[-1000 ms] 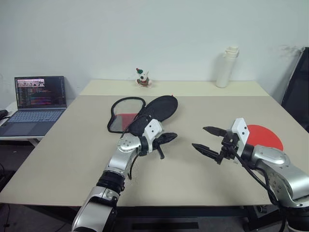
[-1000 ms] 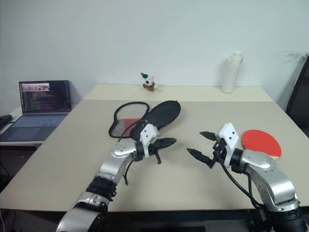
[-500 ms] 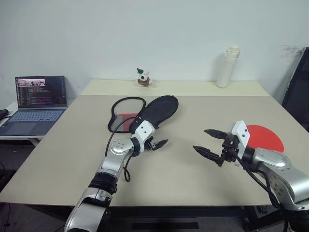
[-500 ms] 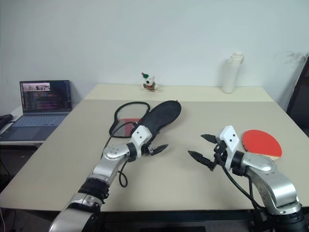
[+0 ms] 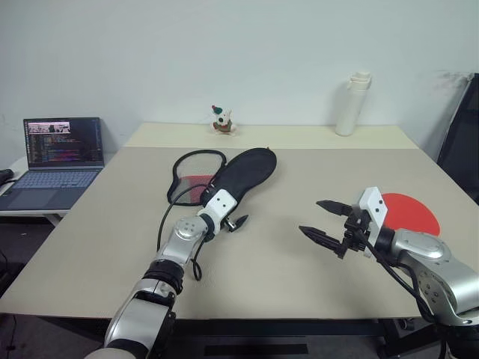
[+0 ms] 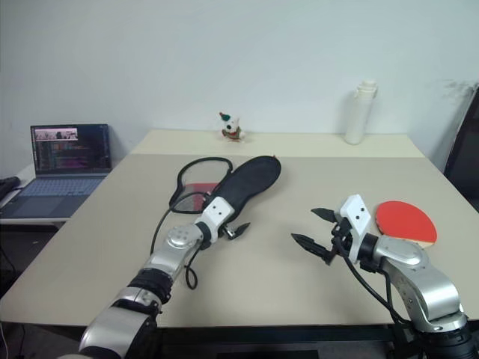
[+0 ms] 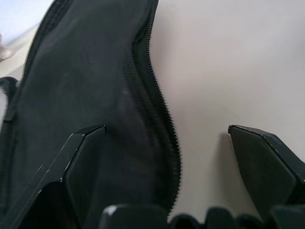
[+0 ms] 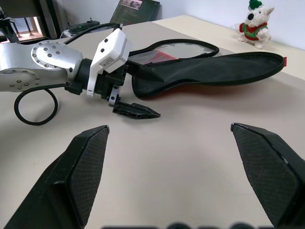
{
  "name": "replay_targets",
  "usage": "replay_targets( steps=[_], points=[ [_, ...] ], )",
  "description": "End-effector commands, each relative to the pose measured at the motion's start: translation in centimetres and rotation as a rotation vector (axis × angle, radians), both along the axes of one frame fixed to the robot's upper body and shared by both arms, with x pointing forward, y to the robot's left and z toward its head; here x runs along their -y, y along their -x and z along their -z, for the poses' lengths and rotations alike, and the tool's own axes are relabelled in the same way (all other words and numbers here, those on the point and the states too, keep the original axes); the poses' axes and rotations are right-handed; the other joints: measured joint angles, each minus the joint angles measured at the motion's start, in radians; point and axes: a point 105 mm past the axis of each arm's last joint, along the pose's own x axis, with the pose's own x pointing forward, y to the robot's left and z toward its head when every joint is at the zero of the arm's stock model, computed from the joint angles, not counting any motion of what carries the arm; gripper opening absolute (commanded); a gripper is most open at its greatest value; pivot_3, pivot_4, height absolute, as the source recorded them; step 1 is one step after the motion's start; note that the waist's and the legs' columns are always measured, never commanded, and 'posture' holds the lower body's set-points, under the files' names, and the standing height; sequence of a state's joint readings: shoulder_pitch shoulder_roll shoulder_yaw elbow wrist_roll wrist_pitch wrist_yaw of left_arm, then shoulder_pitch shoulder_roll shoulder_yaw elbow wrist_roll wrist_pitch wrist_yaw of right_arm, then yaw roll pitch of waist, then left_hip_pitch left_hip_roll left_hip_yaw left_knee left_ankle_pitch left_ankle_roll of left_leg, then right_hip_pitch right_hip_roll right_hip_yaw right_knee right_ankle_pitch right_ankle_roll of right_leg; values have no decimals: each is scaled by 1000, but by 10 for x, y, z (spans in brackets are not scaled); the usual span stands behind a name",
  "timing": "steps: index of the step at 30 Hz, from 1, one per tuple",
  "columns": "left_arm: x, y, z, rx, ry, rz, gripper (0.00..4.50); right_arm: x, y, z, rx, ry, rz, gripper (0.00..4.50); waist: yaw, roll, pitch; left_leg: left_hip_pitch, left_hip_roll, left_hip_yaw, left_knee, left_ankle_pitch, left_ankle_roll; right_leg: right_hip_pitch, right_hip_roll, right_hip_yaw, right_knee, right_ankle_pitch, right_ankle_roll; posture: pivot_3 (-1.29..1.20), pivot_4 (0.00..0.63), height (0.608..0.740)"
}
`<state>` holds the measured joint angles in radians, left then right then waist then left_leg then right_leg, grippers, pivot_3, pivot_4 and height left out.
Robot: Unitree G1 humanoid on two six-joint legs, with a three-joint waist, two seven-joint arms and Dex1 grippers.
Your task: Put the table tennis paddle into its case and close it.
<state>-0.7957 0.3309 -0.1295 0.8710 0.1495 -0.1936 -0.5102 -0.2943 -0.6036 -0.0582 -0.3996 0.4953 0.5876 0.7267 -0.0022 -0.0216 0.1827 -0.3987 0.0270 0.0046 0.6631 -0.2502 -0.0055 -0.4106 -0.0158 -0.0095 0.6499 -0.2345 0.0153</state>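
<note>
The case point(image 5: 243, 170) lies unzipped at mid-table, its black flap opened out to the right of a mesh part point(image 5: 196, 166) and a red panel point(image 5: 196, 185). My left gripper point(image 5: 232, 219) sits at the flap's near end and is open. In the left wrist view its jaws straddle the zipper edge point(image 7: 162, 119), one finger point(image 7: 76, 167) against the black fabric and the other over bare table. The table tennis paddle point(image 5: 409, 212) lies red face up at the right edge, behind my right arm. My right gripper point(image 5: 310, 216) hovers open and empty over the table, well right of the case.
A laptop point(image 5: 61, 152) stands open on a side desk at the left. A white bottle point(image 5: 352, 105) and a small plush toy point(image 5: 221, 120) stand on the far table. A black cable loops beside my left forearm point(image 5: 193, 265). A dark chair point(image 5: 460, 142) is at the right.
My left gripper has gone from shut to open and has moved down and left to the near end of the case's flap. The right arm has stayed put.
</note>
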Motion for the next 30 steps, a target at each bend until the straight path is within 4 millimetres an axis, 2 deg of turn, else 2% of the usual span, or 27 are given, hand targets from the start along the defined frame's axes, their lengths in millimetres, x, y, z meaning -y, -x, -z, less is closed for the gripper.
replay_targets(
  steps=[1,9,20,29,30],
  points=[
    [-6,-5,-21,82,-23,-12,4463,-1,6,-14,52,-9,-14,4500,0,0,0,0,0,0,0,0,0,0,0,0,0,0,0,0,150,740],
    [-30,-8,-42,162,-25,-76,4463,0,6,-14,51,-15,-15,4500,0,0,0,0,1,0,0,0,0,0,-1,0,0,0,0,0,150,740],
    [-38,-5,-46,177,-11,-99,4463,-3,5,-17,53,-25,-34,4500,0,0,0,0,1,0,0,0,0,0,-1,0,0,0,0,0,150,740],
    [-39,-2,-40,114,75,-108,4463,-2,4,-16,54,-26,-27,4500,0,0,0,0,1,0,0,0,0,0,-1,0,0,0,0,0,150,740],
    [-40,-3,-39,104,88,-120,4305,-2,4,-16,54,-27,-27,4500,1,0,0,0,0,0,0,0,0,0,-1,0,0,0,0,0,150,740]
  ],
)
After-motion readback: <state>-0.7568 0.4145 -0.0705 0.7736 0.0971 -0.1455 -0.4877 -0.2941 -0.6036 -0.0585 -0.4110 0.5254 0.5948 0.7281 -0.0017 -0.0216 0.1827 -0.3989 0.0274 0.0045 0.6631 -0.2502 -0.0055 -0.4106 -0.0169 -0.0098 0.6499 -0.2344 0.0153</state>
